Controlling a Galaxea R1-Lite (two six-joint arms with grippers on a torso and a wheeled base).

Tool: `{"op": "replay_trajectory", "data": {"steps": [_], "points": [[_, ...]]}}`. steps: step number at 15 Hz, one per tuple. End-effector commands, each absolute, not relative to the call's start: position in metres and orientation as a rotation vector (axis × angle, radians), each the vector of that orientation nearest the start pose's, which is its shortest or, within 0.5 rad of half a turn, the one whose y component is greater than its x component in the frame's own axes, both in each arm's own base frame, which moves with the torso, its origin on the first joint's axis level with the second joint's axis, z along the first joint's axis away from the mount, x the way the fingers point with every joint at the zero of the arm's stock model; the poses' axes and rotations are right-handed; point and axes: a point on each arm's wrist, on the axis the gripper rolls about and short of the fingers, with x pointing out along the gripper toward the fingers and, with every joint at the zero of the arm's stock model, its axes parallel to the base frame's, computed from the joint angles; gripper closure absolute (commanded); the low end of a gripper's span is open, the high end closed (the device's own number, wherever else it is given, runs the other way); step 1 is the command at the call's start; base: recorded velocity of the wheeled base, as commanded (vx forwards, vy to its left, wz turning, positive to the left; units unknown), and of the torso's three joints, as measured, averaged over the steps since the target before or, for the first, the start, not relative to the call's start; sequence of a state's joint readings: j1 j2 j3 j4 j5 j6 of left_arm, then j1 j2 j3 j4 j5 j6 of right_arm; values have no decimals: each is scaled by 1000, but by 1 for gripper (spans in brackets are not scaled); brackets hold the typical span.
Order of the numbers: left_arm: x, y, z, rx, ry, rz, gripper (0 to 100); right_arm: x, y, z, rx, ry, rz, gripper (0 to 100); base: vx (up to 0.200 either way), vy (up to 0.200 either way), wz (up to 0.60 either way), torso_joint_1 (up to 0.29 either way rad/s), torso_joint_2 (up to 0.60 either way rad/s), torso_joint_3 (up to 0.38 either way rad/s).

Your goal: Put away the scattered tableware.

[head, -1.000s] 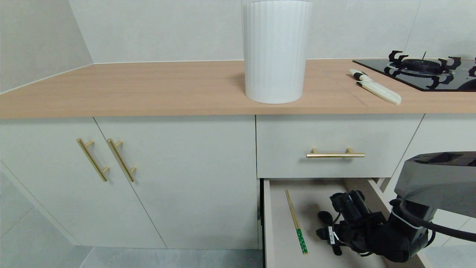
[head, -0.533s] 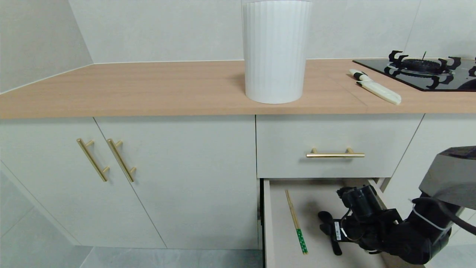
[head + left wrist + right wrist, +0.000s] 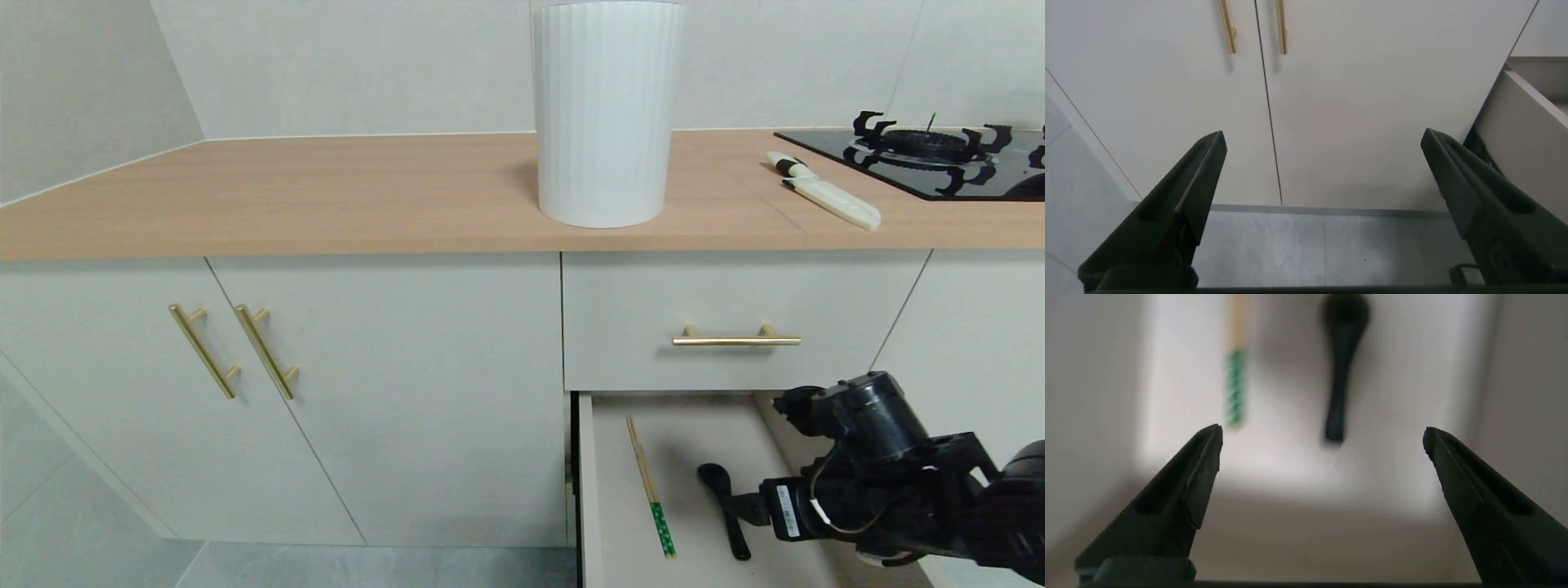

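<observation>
Wooden countertop (image 3: 326, 196) holds the cream-and-black kitchen knife (image 3: 824, 194), likely stiff and light, best pinched at its handle. Black spoon (image 3: 722, 498) and bamboo chopsticks (image 3: 649, 486) lie in the open drawer (image 3: 612, 523); right gripper (image 3: 1320, 441) hovers spread, empty.

The chopsticks (image 3: 1236, 343) run off the right wrist view's edge.

chopsticks (image 3: 651, 490) left of spoon (image 3: 718, 490) in open drawer (image 3: 612, 490)
</observation>
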State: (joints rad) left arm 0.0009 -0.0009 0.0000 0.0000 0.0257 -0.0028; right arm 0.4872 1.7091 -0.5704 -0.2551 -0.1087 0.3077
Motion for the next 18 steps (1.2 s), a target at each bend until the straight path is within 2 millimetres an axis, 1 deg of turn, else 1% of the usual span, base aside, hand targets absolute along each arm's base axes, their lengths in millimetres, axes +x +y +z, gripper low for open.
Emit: {"op": "replay_trajectory", "data": {"steps": [1,2,3,4,5,8,14,18], "points": [[-23,1,75,-3,0,28,0,178,111,153,38,793,374,0,0,0,0,0,0,0],[-23,1,75,-3,0,28,0,166,110,164,25,803,403,0,0,0,0,0,0,0],[-23,1,75,-3,0,28,0,163,110,167,21,804,410,0,0,0,0,0,0,0],[-23,1,75,-3,0,28,0,154,110,172,1,824,434,0,0,0,0,0,0,0],[-23,1,75,-3,0,28,0,152,111,172,-9,825,443,0,0,0,0,0,0,0],[-23,1,75,-3,0,28,0,152,111,169,-22,835,444,0,0,0,0,0,0,0],[-23,1,75,-3,0,28,0,150,113,164,-53,856,462,0,-200,0,0,2,6,2],[-23,1,75,-3,0,28,0,152,117,152,-92,903,466,0,0,0,0,0,0,0]]}}
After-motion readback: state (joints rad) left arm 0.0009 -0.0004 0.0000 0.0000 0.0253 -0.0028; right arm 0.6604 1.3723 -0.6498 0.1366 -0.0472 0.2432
